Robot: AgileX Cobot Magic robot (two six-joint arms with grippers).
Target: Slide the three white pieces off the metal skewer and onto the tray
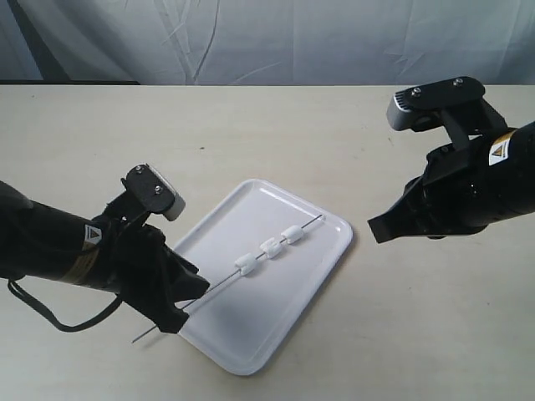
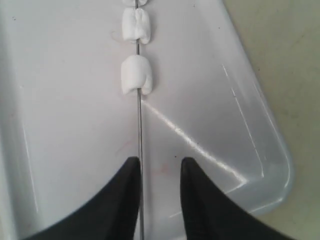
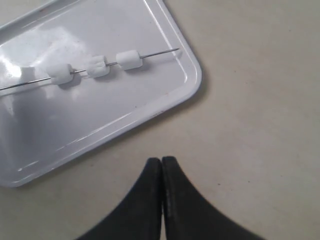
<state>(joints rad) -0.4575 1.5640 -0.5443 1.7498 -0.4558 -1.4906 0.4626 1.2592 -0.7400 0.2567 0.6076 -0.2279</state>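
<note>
Inside left claw [image 2: 159, 162], metal skewer [image 2: 138, 130] (beside one finger)

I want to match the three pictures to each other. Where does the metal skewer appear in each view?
Exterior view: the metal skewer lies slanted across the tray, lower left to upper right.
Left wrist view: the skewer runs between the fingers of the left gripper toward the white pieces.
Right wrist view: the skewer crosses the tray, bare tip near a rounded corner.
Shared landmark: the white pieces threaded on it.
</note>
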